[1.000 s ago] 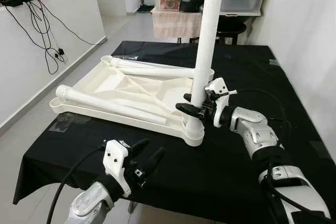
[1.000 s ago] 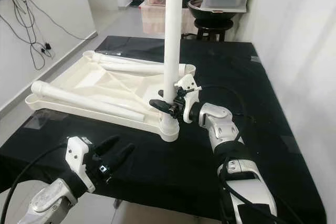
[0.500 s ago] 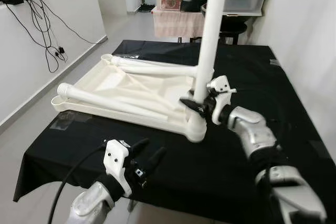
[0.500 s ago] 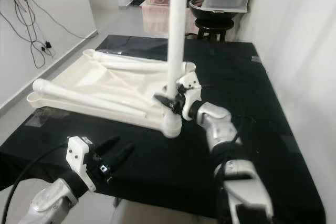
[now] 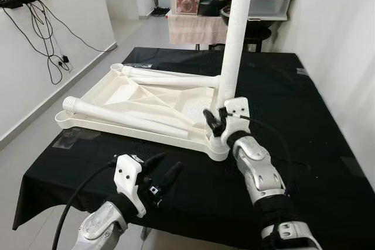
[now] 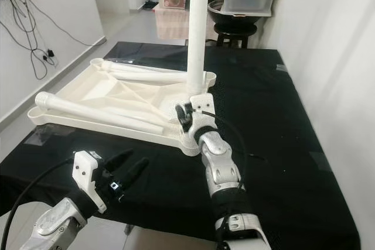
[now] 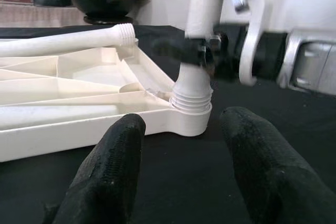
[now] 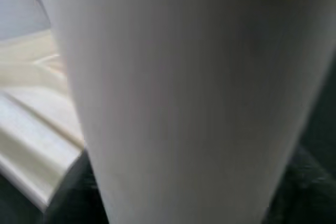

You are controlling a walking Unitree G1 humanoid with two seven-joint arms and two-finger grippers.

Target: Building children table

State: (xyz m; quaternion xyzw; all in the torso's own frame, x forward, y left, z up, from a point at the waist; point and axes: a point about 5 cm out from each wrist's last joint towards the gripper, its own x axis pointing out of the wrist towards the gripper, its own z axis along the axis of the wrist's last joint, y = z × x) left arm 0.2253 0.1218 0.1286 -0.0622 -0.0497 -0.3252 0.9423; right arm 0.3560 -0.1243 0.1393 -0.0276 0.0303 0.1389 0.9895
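The right gripper [image 5: 215,122] was clamped on the upright leg [image 5: 235,39] just above its threaded foot, which stood in the near right corner socket of the tabletop [image 5: 120,95] — the tabletop lay upside down on the black table [image 5: 304,115]. Three more legs [image 5: 126,117] lay across the tabletop's ribbed underside. The left gripper [image 5: 163,172] hovered low over the table's near edge, fingers [image 7: 113,166] spread apart and holding nothing — pointed toward that same corner.
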